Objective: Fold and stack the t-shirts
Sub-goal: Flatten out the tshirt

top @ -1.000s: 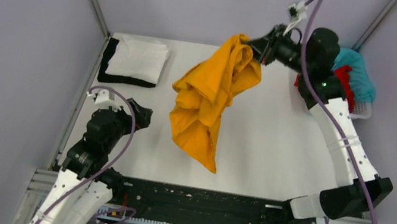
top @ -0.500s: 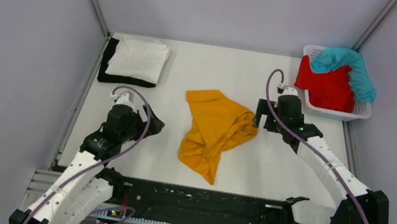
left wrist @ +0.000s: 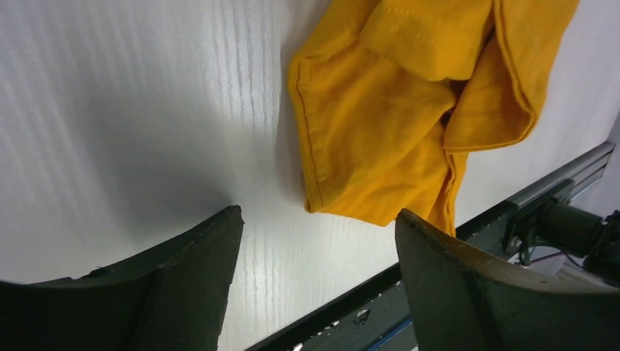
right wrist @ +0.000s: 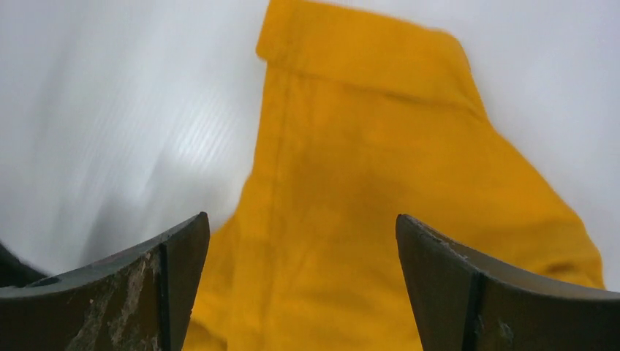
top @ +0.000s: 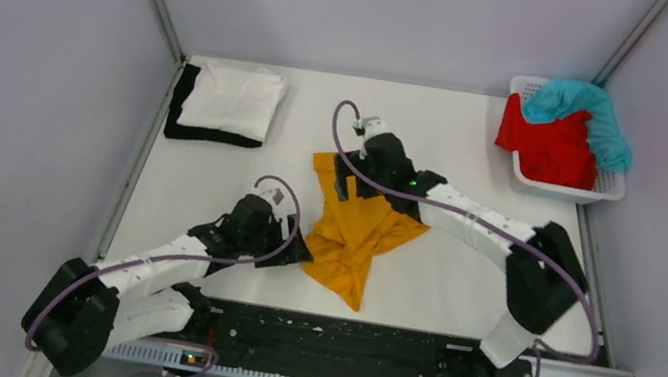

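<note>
A mustard-orange t-shirt (top: 358, 233) lies crumpled mid-table. My left gripper (top: 297, 245) is low at its left edge, open, and the left wrist view shows a hemmed corner of the shirt (left wrist: 395, 110) just ahead of the empty gap of the left gripper (left wrist: 318, 219). Over the shirt's far left part my right gripper (top: 343, 180) stands open; in its wrist view orange cloth (right wrist: 365, 183) fills the space under the right gripper (right wrist: 302, 223), ungripped. A folded white t-shirt (top: 235, 97) lies on a folded black one (top: 183, 109) at the back left.
A white slotted basket (top: 567, 192) at the back right corner holds a red t-shirt (top: 549, 150) and a teal one (top: 586, 105). Grey walls close in the table on three sides. The black rail (top: 346, 342) runs along the near edge.
The right gripper let the orange shirt drop from the air onto the table, then swung left over its far part. The left arm reached right to the shirt's edge.
</note>
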